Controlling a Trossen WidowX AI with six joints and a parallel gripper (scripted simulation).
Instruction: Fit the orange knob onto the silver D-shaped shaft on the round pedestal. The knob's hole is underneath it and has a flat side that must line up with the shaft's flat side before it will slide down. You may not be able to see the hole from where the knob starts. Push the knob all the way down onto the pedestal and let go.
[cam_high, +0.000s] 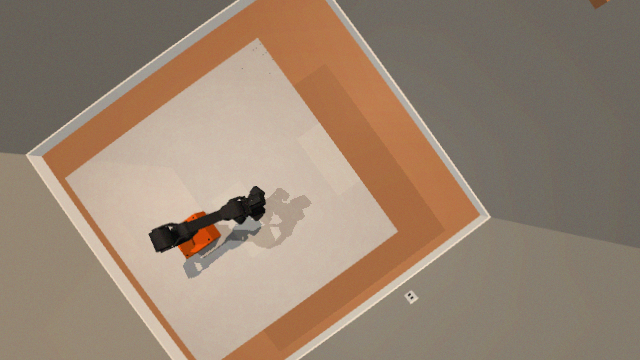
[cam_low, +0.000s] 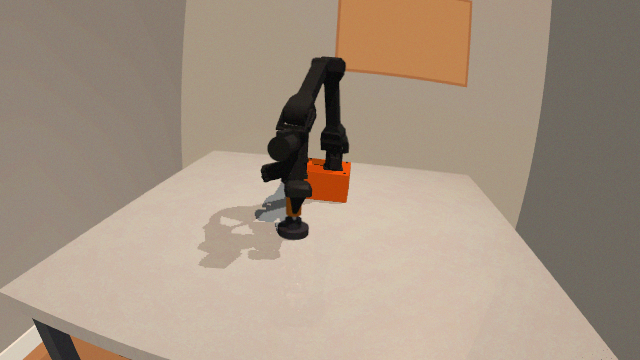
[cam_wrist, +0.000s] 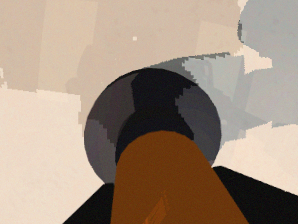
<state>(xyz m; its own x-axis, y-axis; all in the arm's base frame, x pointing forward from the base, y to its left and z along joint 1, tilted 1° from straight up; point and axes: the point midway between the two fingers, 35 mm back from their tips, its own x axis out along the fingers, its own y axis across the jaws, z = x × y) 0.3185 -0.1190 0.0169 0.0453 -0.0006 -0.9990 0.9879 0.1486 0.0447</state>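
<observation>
The orange knob (cam_low: 290, 208) (cam_wrist: 162, 170) is upright in my gripper (cam_low: 295, 207) (cam_wrist: 164, 184), which is shut on it and points down. The round dark pedestal (cam_low: 293, 231) (cam_wrist: 102, 145) stands on the table directly below. In the exterior view the knob's lower end is a little above the pedestal, with a small greyish bit of the shaft (cam_low: 294, 218) just under it. In the wrist view the knob covers the pedestal's middle and hides the shaft. The knob's hole and the flat sides cannot be seen. In the top view the arm hides knob and pedestal.
The arm's orange base block (cam_high: 200, 239) (cam_low: 327, 184) sits on the pale table (cam_high: 240, 130) (cam_low: 400, 260) behind the pedestal. The arm reaches over from it and casts shadows around the pedestal. An orange board hangs on the far wall.
</observation>
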